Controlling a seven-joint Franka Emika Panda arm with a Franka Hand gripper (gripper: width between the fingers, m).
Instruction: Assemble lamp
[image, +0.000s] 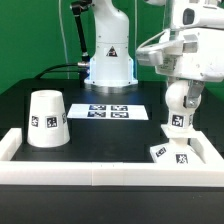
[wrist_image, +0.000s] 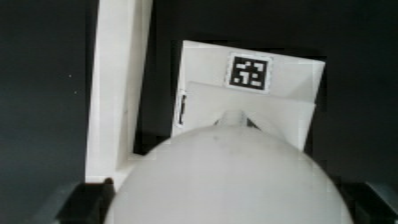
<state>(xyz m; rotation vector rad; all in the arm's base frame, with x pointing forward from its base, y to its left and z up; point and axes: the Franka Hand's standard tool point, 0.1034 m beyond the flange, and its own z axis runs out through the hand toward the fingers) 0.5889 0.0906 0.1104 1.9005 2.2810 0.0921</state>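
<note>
My gripper (image: 178, 98) is shut on the bulb (image: 178, 122), a white ball-topped piece with a tag, and holds it upright just above the small blocky base (image: 170, 153) at the exterior view's right. In the wrist view the bulb's rounded body (wrist_image: 222, 165) fills the space between the dark fingers (wrist_image: 80, 205) of the gripper (wrist_image: 222, 208), with the tagged base (wrist_image: 249, 85) beyond it. Whether bulb and base touch cannot be told. The large cone shade (image: 46, 118) stands mouth down at the exterior view's left, apart from the gripper.
The marker board (image: 108, 111) lies flat in the middle of the black table. A low white wall (image: 100, 170) borders the table's front and sides; it also shows in the wrist view (wrist_image: 116, 80) beside the base. The arm's pedestal (image: 108, 62) stands behind.
</note>
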